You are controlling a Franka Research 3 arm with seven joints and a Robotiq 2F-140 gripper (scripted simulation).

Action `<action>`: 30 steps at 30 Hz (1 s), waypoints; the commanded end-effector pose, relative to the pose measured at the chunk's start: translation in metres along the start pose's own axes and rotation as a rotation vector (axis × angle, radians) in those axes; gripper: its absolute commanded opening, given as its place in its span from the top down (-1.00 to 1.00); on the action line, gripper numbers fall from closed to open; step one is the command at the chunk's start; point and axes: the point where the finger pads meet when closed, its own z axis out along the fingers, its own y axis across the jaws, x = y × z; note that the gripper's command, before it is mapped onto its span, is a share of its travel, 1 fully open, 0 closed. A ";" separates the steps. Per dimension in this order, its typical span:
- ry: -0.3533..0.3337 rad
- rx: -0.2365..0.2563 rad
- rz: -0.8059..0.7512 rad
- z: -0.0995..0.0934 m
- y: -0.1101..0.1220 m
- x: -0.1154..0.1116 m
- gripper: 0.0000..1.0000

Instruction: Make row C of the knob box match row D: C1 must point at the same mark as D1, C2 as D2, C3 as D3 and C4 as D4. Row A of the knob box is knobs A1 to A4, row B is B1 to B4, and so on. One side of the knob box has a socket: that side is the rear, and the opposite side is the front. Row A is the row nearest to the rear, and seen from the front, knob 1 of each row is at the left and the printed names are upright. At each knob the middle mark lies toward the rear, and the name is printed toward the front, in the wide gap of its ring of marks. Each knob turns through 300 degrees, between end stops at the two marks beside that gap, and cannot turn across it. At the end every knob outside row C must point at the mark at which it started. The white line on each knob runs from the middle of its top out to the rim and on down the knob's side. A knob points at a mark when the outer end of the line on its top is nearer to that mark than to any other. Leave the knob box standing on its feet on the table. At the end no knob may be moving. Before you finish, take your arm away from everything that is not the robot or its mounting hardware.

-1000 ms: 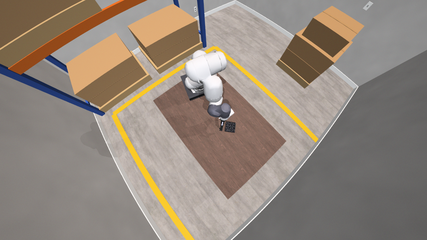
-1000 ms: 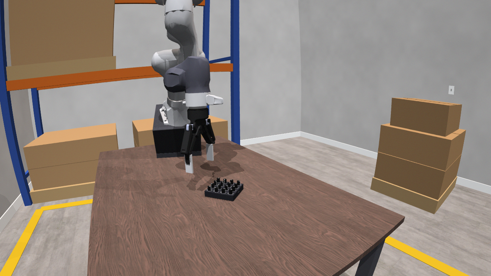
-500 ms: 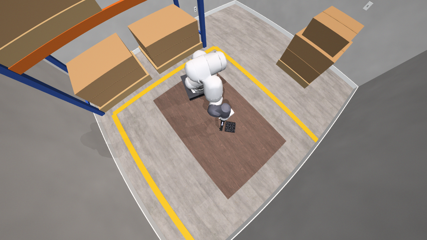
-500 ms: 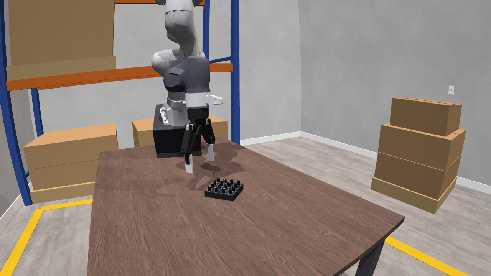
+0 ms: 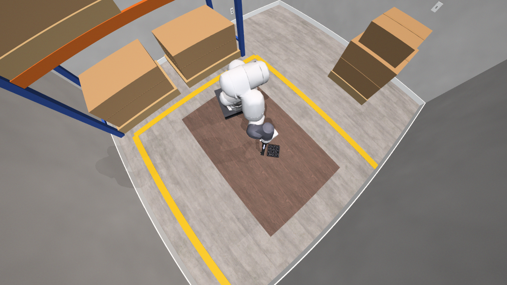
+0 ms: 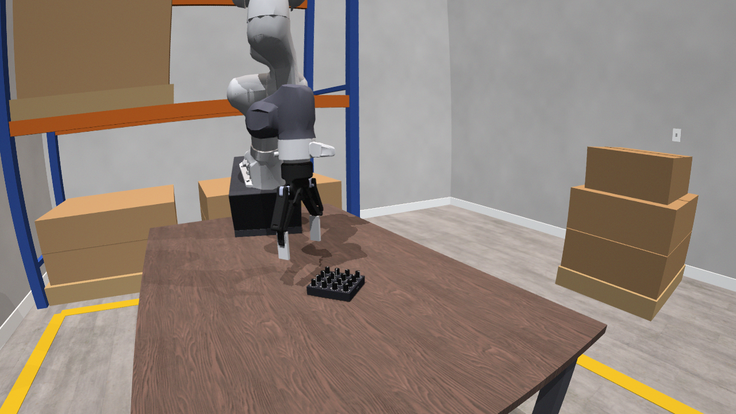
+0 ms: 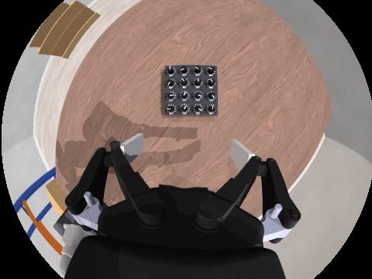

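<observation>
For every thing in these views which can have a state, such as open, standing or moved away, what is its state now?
Robotiq gripper: open, nothing between its fingers
Knob box: upright on the table, knobs facing up, untouched by the gripper
Cardboard boxes at the far right of the exterior view: stacked, closed

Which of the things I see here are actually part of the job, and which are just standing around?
Part of the job:
- knob box
- tool, open
- table, bearing the box

Just standing around:
- stacked cartons at the far right in the exterior view
- blue-and-orange rack
- yellow floor lines
</observation>
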 end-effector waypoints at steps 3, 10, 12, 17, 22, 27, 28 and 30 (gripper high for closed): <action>0.002 -0.005 0.190 -0.003 -0.002 0.010 -1.00; 0.002 -0.007 0.286 -0.004 -0.003 0.016 -1.00; 0.003 -0.008 0.355 -0.005 -0.004 0.020 -1.00; 0.004 -0.009 0.446 -0.006 -0.005 0.024 -1.00; 0.004 -0.009 0.533 -0.007 -0.006 0.029 -1.00; 0.005 -0.010 0.585 -0.008 -0.007 0.032 -1.00; 0.005 -0.010 0.630 -0.009 -0.008 0.034 -1.00; 0.005 -0.010 0.665 -0.009 -0.009 0.036 -1.00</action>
